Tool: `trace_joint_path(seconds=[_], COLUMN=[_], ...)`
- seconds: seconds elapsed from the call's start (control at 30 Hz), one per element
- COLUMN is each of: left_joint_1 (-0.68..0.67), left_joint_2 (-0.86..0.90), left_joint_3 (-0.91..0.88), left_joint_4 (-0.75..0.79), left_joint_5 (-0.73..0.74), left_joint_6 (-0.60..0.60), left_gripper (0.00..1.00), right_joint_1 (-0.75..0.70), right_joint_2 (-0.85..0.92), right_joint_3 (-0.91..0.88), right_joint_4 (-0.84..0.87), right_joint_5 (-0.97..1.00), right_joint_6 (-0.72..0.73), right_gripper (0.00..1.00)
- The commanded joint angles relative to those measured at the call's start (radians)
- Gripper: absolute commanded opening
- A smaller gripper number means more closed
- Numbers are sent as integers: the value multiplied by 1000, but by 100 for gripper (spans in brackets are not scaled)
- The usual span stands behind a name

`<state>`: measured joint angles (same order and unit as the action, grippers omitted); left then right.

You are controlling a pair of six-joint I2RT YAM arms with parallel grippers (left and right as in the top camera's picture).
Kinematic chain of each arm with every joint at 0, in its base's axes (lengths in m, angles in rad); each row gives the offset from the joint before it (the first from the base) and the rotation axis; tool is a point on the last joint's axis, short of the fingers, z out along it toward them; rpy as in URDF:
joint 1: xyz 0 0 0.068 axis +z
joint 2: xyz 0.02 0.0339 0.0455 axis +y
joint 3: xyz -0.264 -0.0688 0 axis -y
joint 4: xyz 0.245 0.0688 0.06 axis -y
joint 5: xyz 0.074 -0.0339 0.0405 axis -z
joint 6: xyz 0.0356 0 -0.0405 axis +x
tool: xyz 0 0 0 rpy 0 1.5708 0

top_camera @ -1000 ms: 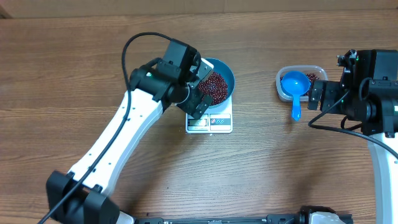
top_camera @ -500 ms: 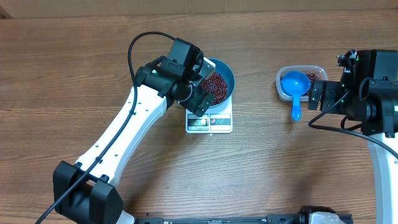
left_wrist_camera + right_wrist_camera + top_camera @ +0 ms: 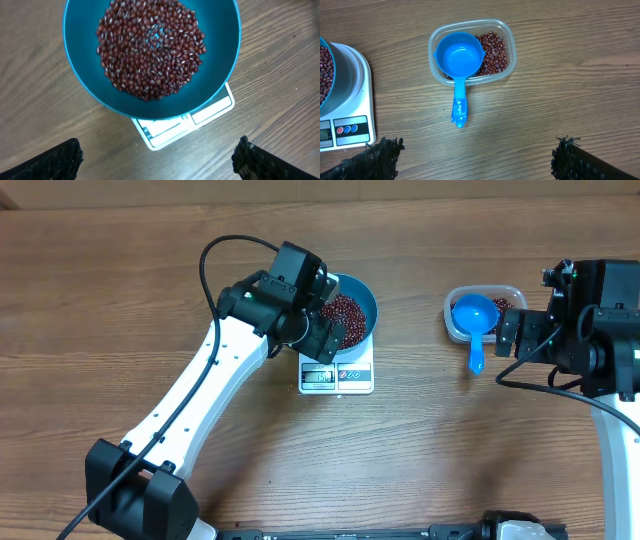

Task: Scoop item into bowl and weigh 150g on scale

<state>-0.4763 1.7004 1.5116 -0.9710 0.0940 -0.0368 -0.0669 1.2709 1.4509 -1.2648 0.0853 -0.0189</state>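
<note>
The blue bowl (image 3: 366,302) stands on the white scale (image 3: 337,376) and holds a layer of dark red-brown beans (image 3: 343,313). My left gripper (image 3: 323,320) hovers at the bowl's left rim, open and holding nothing. In the left wrist view the bowl (image 3: 90,85) and its beans (image 3: 150,50) fill the top, the scale (image 3: 210,107) peeks out below, and the gripper (image 3: 157,160) stands wide over bare wood. My right gripper (image 3: 503,328) is open beside the tub, also open (image 3: 475,160) in its own view.
A clear plastic tub (image 3: 507,292) at the right holds more beans (image 3: 492,50). A small blue scoop (image 3: 459,55) rests across the tub, its handle (image 3: 460,107) pointing toward the front edge. The scale's display and buttons (image 3: 345,130) face the front edge.
My left arm has shifted a little, its wrist edging slightly left above the bowl's rim. The bowl, scale, scoop and right arm have stayed put.
</note>
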Motion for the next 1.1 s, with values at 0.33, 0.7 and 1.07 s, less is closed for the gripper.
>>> trace_joint_path(seconds=[0.33, 0.7, 1.07], left_joint_1=[-161, -192, -192], left_joint_2=[-8, -42, -42], left_joint_3=[-5, -5, -5], left_joint_4=[-123, -176, -177], left_joint_5=[-205, -278, -287], left_joint_6=[-457, -600, -599], left_gripper=[100, 100, 100], right_joint_1=[-7, -7, -7], right_joint_2=[-1, -1, -1], right_joint_3=[28, 28, 28], right_joint_4=[7, 7, 7], right_joint_5=[2, 2, 2], right_joint_6=[-1, -1, -1], right_gripper=[100, 100, 100])
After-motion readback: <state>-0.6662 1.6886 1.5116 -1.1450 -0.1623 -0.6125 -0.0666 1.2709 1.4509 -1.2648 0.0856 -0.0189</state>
